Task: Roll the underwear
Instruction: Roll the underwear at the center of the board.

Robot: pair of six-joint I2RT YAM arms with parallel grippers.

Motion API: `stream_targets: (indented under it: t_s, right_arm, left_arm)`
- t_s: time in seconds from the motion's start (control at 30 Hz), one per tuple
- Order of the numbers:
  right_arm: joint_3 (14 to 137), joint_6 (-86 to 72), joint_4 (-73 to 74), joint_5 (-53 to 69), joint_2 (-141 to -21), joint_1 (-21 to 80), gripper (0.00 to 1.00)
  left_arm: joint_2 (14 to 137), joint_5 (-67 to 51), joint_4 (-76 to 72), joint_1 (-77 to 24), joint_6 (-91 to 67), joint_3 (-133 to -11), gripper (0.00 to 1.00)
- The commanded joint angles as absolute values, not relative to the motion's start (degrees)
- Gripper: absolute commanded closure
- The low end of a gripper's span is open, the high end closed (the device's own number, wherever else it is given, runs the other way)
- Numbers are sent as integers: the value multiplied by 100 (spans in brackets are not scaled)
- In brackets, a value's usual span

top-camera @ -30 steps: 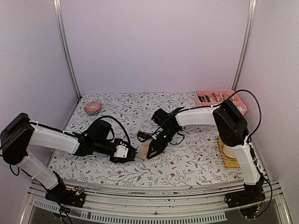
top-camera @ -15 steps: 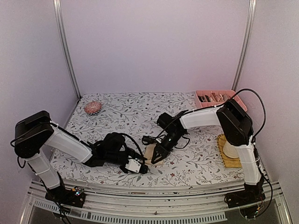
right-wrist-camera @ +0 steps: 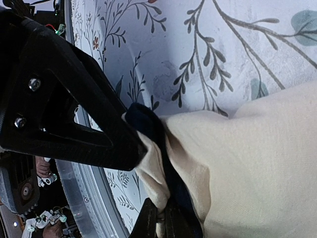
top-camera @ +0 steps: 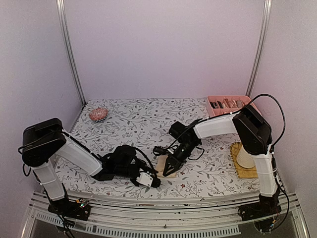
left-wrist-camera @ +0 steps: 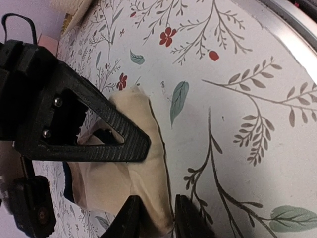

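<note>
The beige underwear [top-camera: 167,168] lies bunched near the table's front edge. In the left wrist view its plain beige side [left-wrist-camera: 143,173] sits between my left gripper's [left-wrist-camera: 159,220] narrow jaws, touching both fingertips. My right gripper [right-wrist-camera: 161,220] is shut on a fold of the same beige cloth [right-wrist-camera: 247,163], with a dark navy band [right-wrist-camera: 151,126] pinched in alongside. From above, the right gripper [top-camera: 166,167] is on top of the cloth and the left gripper [top-camera: 154,181] is at its near corner. The right finger [left-wrist-camera: 94,134] hides part of the cloth.
A reddish-pink bowl [top-camera: 98,115] lies at the back left. A pink compartment tray [top-camera: 233,104] stands at the back right. A cream cup sits on a woven mat [top-camera: 241,168] by the right arm. The metal front rail [top-camera: 163,202] runs just beyond the cloth.
My left gripper has swung right and nearer to the front edge, and its jaws have narrowed round the cloth's edge. The right gripper has drawn the cloth slightly nearer, still shut.
</note>
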State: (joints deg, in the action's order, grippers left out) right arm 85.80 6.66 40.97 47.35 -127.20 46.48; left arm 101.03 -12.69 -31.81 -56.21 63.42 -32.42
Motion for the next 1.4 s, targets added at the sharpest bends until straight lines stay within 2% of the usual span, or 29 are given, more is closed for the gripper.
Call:
stream_targets:
  t_s: [0.0,0.2,0.33,0.37,0.47,0.53,0.63,1.0,1.37]
  right_arm:
    - [8499,650,4184,4272,-12784,4619,96]
    - [8492,666,4195,4215,-12715,4588,96]
    - [8499,694,4197,4167,-12675,4550,96]
    - [8499,702,4196,4166,-12684,4547,96]
    - [8503,724,4200,4166,-12718,4518,96]
    - [8515,738,4201,4175,-12741,4509,96]
    - [8549,754,4218,4177,-12746,4501,96]
    - [8609,797,4249,4181,-12750,4493,96]
    - [8622,927,4272,4185,-12673,4483,96]
  left_arm:
    - [10300,-1154,-3468,-5757,6333,-3206,77]
    - [10384,-1033,-3511,-5782,6137,-3267,100]
    - [10327,-971,-3540,-5783,6004,-3267,100]
    - [10296,-960,-3580,-5783,5967,-3243,94]
    - [10168,-951,-3762,-5781,5922,-3132,57]
    - [10116,-969,-3809,-5779,5932,-3087,49]
    - [10164,-962,-3755,-5791,5924,-3152,48]
    - [10572,-824,-3397,-5857,6005,-3389,66]
    - [10702,-855,-3182,-5864,5931,-3502,95]
